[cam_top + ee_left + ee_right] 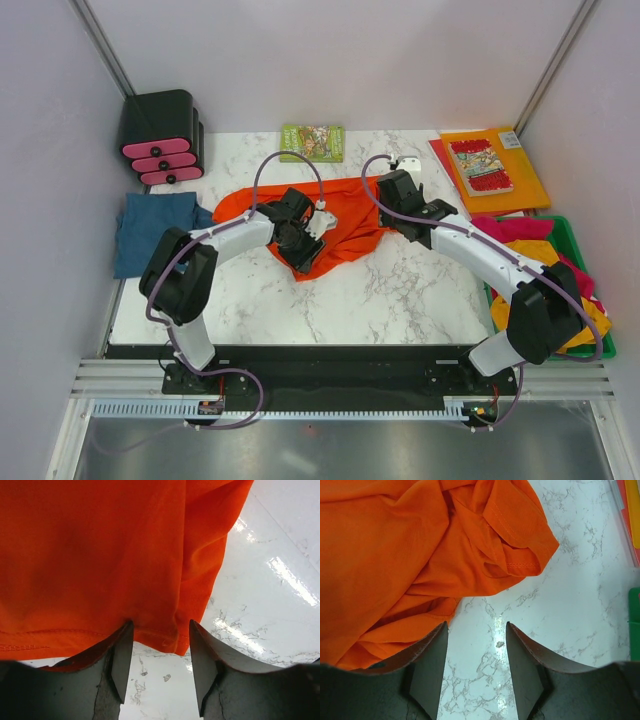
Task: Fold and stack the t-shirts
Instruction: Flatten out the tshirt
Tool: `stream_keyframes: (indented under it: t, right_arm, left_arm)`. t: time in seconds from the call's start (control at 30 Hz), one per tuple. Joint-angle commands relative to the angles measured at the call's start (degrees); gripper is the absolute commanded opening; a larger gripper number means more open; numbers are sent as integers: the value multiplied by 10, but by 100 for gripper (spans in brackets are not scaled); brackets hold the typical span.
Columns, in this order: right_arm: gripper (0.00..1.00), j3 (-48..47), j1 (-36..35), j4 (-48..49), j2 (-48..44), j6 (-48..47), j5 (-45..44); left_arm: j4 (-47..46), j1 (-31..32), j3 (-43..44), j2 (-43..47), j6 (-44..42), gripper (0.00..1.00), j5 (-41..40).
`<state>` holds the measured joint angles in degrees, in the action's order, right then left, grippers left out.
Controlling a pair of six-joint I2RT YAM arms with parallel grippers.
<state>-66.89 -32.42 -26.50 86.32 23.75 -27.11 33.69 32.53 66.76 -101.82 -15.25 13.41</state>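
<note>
— How did the left gripper stand?

— Its jaws were apart, with nothing pinched. The stitched hem of the orange-red t-shirt lay right at the fingertips. A fold lay just beyond the fingers, and bare bench showed in the gap.

— And the right gripper?

— It was also apart and empty. The cloth sat just beside one finger, on the side toward the left arm, with its bunched sleeve farther ahead. Only marble lay between the jaws.

— How did the shirt lie overall?

— It was crumpled in the far middle of the bench, its long axis running left to right between the two arms. The left one looked nearer a grasp, since a short push forward would likely take the hem. The right would have to shift sideways first.

— Any others?

— A teal-blue t-shirt lay at the bench's left edge, almost touching the orange-red one.
</note>
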Motion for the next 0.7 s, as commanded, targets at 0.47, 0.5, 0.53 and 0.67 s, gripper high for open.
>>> stream_keyframes:
  t: [0.47,0.5,0.53,0.67]
  right_arm:
    - [55,0,-2,26,-7,-3,-24]
    - [56,1,2,26,-9,-3,-30]
    - [57,2,5,26,-11,-1,-29]
    - [58,9,34,25,-12,3,-16]
  left_arm:
    - [14,-5,3,91,-11,2,-44]
    - [17,-8,4,103,-11,2,-46]
    - [26,-16,9,128,-10,2,-47]
    - [50,-62,30,189,-6,2,-36]
